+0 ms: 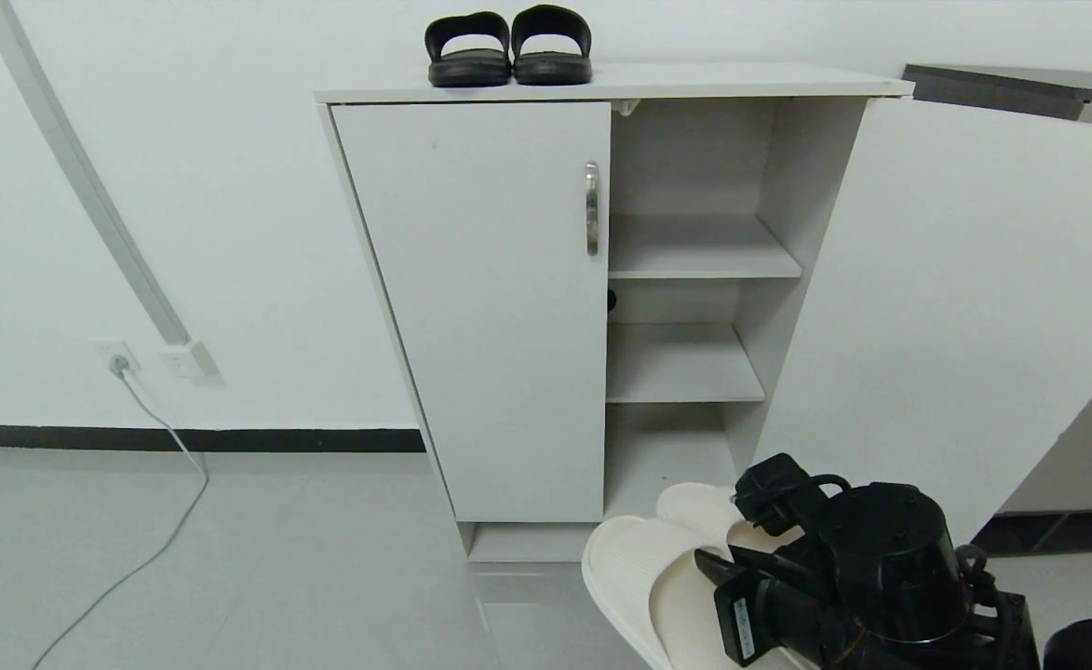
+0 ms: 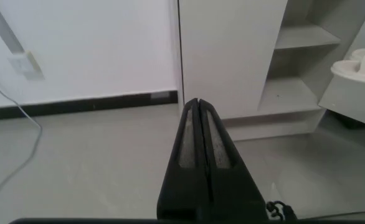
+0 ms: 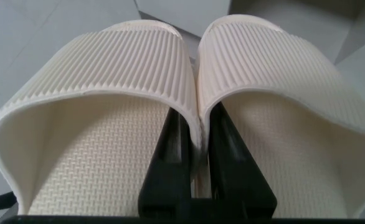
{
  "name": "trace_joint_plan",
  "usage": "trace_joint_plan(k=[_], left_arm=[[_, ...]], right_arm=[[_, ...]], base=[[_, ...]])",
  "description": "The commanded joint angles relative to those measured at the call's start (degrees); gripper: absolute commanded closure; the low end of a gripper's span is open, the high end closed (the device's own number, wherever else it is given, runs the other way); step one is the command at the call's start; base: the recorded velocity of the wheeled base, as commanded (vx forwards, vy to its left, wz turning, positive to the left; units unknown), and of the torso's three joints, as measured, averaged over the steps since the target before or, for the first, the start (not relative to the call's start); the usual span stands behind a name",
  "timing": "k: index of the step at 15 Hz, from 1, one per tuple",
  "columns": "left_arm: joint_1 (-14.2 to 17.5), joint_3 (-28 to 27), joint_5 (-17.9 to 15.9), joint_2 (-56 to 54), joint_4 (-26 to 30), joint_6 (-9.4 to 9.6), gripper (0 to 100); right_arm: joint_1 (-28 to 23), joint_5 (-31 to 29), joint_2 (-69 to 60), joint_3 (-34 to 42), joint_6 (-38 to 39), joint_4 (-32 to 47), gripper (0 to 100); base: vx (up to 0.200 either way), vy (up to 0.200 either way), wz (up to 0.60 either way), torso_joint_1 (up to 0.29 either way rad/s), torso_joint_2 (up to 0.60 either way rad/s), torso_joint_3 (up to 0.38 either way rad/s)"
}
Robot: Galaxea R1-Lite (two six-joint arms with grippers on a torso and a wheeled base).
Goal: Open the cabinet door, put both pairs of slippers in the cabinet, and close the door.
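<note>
Gripping pair of cream ribbed foam slippers point(image 3: 108, 81) by touching inner edges with right gripper point(image 3: 192, 134), low before open right side of white laminate cabinet point(image 1: 471, 307). Could drop one (thin pinch) or snag a shelf edge point(image 1: 685, 401). Clenched, empty: left gripper point(image 2: 198, 124).

We see a white wall point(image 1: 136, 140) with a grey strip point(image 1: 85, 177) running down it at a slant to a small white box point(image 1: 187, 358). Just beside that box sits a wall socket point(image 1: 115, 358) with a plug in it, and a grey cable point(image 1: 201, 468) trails down onto the pale grey tiled floor point(image 1: 276, 577). A black skirting band point(image 1: 182, 437) lines the wall's foot. At far right stands a dark-topped unit point(image 1: 1020, 88).
</note>
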Motion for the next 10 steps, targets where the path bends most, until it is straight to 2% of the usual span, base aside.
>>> trace_joint_plan(k=[1, 5, 6, 10], left_arm=[[0.06, 0.05, 0.23, -0.85, -0.07, -0.93, 100], [0.06, 0.05, 0.75, -0.85, -0.07, -1.02, 100], [0.06, 0.05, 0.84, -0.85, -0.07, -1.37, 100], [0.06, 0.05, 0.84, -0.85, -0.07, -1.29, 100]], right_arm=[[0.03, -1.64, 1.06, -2.08, 0.22, 0.09, 100], [0.12, -12.62, 8.71, -12.54, 3.82, 0.26, 100], [0.65, -16.93, 10.47, -14.38, 4.08, 0.26, 100], [2.49, -21.50, 11.96, -15.96, 3.99, 0.26, 100]], base=[[0.000, 0.000, 0.00, 0.000, 0.00, 0.000], [0.000, 0.000, 0.00, 0.000, 0.00, 0.000], [0.000, 0.000, 0.00, 0.000, 0.00, 0.000], [0.000, -0.200, 0.00, -0.002, 0.00, 0.002]])
